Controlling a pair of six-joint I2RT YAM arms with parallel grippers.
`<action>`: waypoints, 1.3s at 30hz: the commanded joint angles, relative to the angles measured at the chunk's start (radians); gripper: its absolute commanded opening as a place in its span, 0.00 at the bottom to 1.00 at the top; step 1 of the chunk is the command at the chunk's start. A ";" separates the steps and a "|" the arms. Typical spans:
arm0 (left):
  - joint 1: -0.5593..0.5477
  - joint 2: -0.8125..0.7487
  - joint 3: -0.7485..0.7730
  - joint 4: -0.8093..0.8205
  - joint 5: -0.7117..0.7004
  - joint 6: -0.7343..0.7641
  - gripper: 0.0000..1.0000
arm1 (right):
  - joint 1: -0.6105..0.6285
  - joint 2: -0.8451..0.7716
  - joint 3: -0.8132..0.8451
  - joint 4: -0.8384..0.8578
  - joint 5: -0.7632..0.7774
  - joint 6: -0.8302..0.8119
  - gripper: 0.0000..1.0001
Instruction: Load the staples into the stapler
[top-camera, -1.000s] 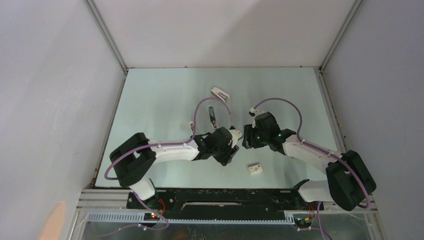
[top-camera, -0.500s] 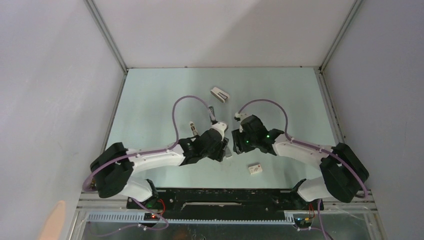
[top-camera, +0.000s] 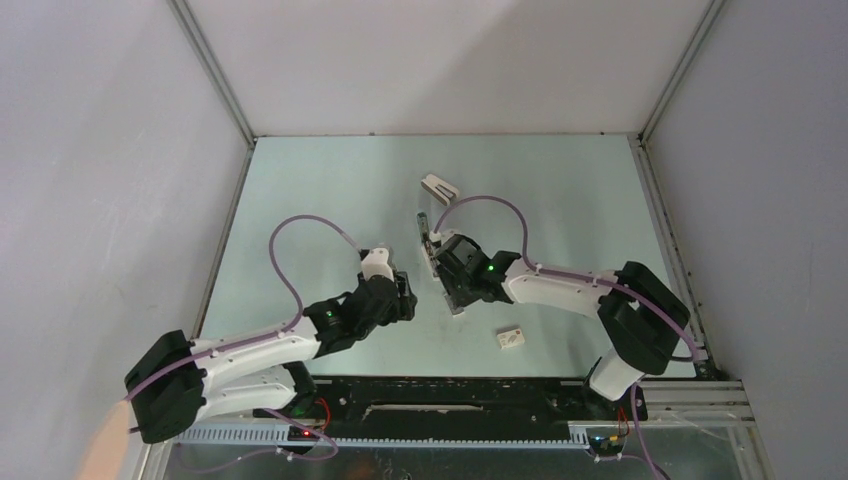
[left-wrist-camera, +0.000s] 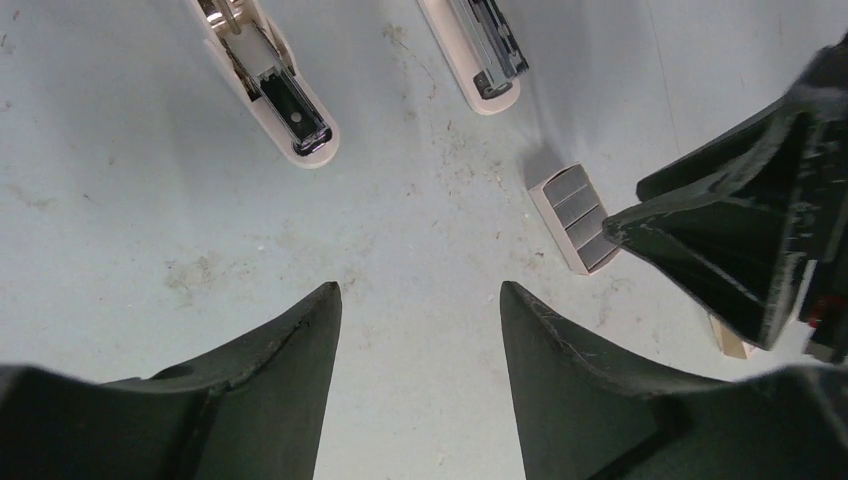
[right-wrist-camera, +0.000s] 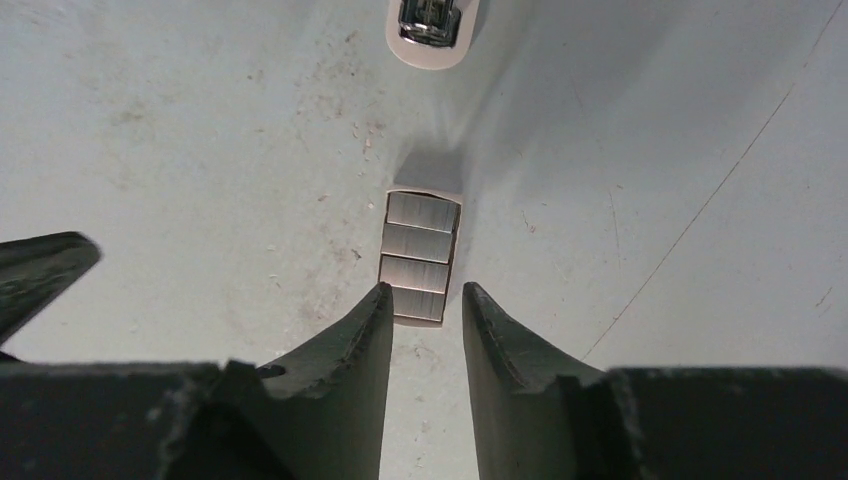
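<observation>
From above, the staples (top-camera: 457, 308) lie beneath the right gripper (top-camera: 455, 298), the stapler (top-camera: 424, 228) just beyond them, the left gripper (top-camera: 402, 296) to their left. Left wrist: fingers (left-wrist-camera: 290, 350) wide apart. Right wrist: fingers (right-wrist-camera: 355, 340) narrowly parted astride the staples' near end; a pinch cannot be told.

We count two grippers, the left gripper (left-wrist-camera: 420, 300) and the right gripper (right-wrist-camera: 425, 295). From above, two staplers sit at upper middle: a wide stapler (top-camera: 440, 187) and a thin stapler (top-camera: 424, 226). One staples block (right-wrist-camera: 420, 258). One box (top-camera: 511, 338) at lower right.
</observation>
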 joint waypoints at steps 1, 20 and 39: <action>0.006 -0.038 -0.009 0.048 -0.059 -0.049 0.64 | 0.023 0.044 0.064 -0.054 0.049 0.014 0.33; 0.006 -0.034 -0.016 0.066 -0.069 -0.049 0.64 | 0.061 0.125 0.124 -0.093 0.062 0.018 0.24; 0.006 -0.050 -0.027 0.069 -0.074 -0.058 0.64 | 0.070 0.160 0.126 -0.122 0.083 0.050 0.37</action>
